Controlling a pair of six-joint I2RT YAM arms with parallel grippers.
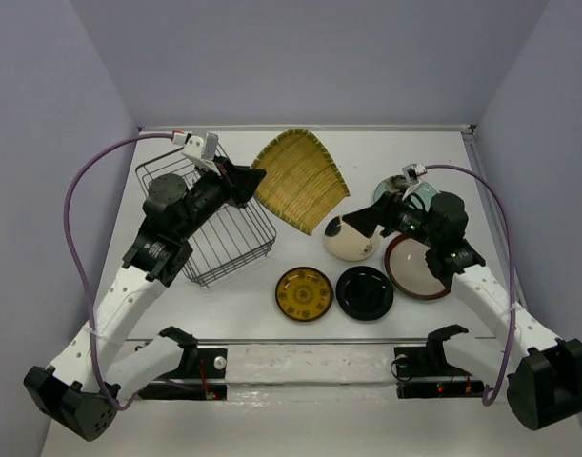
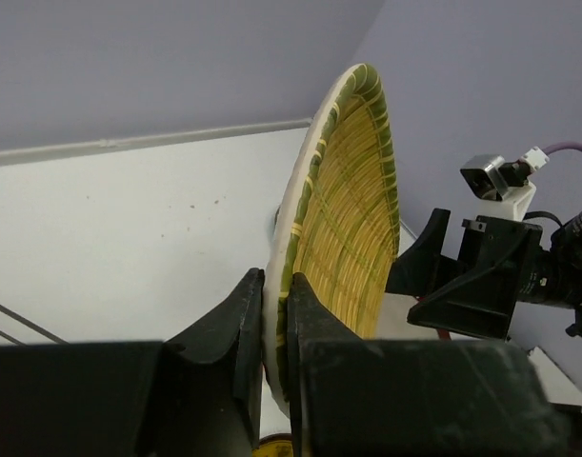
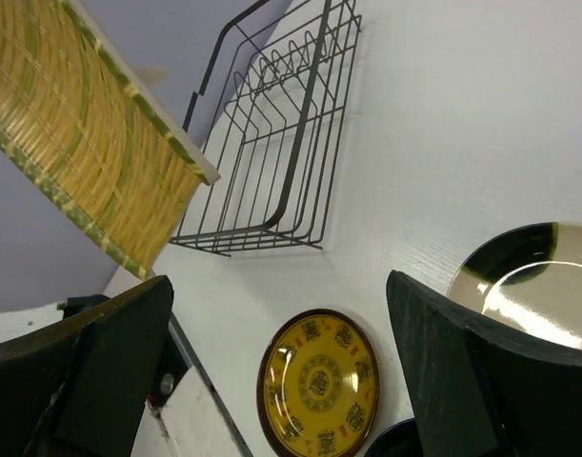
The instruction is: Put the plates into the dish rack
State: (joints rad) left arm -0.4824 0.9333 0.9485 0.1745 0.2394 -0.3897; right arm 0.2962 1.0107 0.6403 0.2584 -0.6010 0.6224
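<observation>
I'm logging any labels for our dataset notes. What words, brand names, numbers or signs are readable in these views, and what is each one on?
No word, brand name, number or sign can be read in any of the three views.
yellow patterned plate: dark character-like marks ringed around its centre, too small and blurred to read.

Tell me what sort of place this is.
Most likely a robotics lab test cell, not a real kitchen. Plain lavender walls box in a white table; a left arm and right arm are bolted at its edge; a dish rack and plates are laid out as props.
</observation>
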